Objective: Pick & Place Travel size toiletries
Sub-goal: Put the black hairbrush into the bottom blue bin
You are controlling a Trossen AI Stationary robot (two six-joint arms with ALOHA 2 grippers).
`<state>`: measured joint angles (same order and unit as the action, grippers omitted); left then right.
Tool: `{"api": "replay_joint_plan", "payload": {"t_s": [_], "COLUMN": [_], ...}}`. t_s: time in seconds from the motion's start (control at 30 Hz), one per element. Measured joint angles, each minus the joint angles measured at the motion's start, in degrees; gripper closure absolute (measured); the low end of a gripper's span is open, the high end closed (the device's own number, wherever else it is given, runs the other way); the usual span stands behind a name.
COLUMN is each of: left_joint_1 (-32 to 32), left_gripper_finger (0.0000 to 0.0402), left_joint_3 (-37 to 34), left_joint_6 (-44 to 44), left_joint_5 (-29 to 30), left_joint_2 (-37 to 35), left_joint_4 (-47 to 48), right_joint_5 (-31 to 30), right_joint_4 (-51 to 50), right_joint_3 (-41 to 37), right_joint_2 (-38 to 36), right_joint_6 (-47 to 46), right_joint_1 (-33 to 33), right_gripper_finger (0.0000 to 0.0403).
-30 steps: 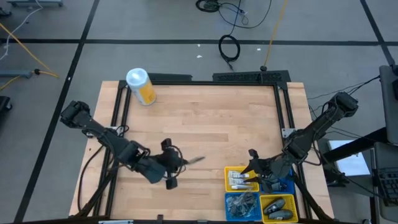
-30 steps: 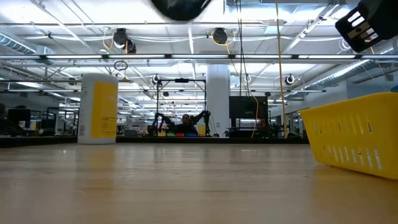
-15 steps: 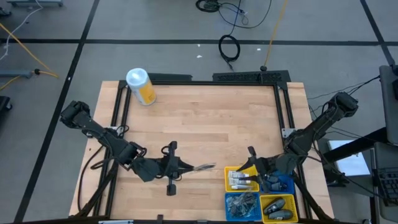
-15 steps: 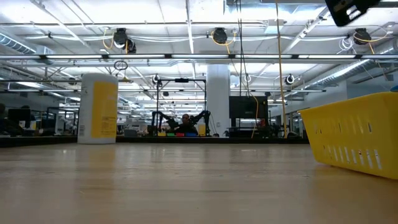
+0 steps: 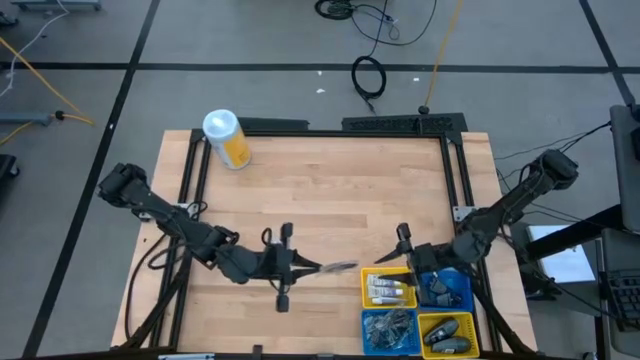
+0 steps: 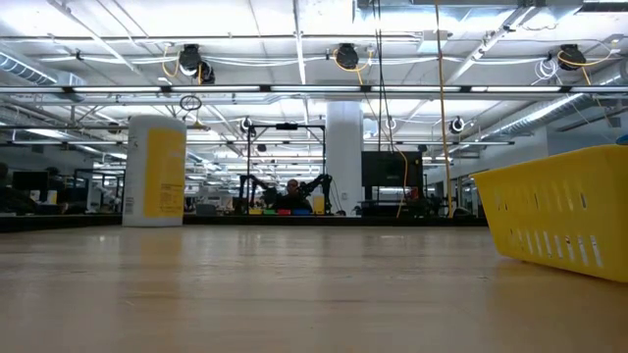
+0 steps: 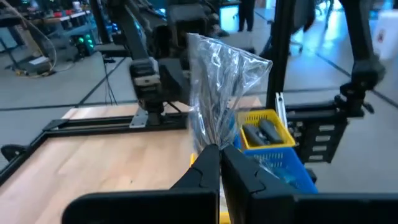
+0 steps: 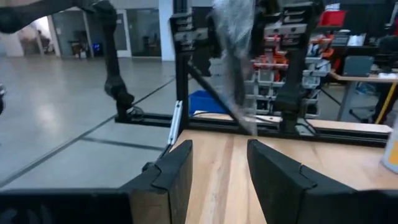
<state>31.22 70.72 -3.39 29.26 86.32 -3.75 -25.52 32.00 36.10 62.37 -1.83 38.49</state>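
Left hand (image 7: 219,163) pinches clear bag (image 7: 221,87) | long axis toward bins (image 5: 415,308)

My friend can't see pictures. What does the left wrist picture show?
The left gripper is shut on a clear plastic bag, holding it above the wooden table. Behind it sit yellow and blue bins.

Contents of clear bag (image 7: 221,81) too blurred to identify. Some items in bins (image 5: 417,307) too small to name from above. Both arms missing from low view; yellow bin (image 6: 559,216) cut off at edge.
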Motion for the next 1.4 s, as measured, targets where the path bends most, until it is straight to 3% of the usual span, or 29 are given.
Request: {"api": "replay_joint_plan", "payload": {"t_s": [0.6, 0.9, 1.1, 1.3, 1.4], "left_joint_1": [-7.9, -9.5, -9.5, -9.4, -9.5], "left_gripper_finger": [0.0401, 0.0401, 0.0401, 0.0401, 0.0400], "left_joint_3": [0.0, 0.0, 0.0, 0.0, 0.0], "left_joint_6": [3.2, 3.8, 3.7, 3.4, 3.1], "left_joint_5": [-14.5, -15.8, -15.9, -15.9, -15.9], "left_joint_2": [10.4, 10.9, 10.9, 10.9, 10.9], "left_joint_4": [-15.9, -17.6, -17.4, -17.4, -17.4], "right_joint_5": [1.7, 1.7, 1.7, 1.5, 1.5], "right_joint_4": [2.4, 2.1, 2.0, 2.1, 2.1], "right_joint_3": [0.0, 0.0, 0.0, 0.0, 0.0], "right_joint_2": [0.0, 0.0, 0.0, 0.0, 0.0], "right_joint_6": [1.9, 2.1, 2.5, 3.1, 3.4], "right_joint_1": [-1.8, -1.8, -1.8, -1.8, -1.8], "right_gripper_finger": [0.0259, 0.0261, 0.0302, 0.0384, 0.0385]}}
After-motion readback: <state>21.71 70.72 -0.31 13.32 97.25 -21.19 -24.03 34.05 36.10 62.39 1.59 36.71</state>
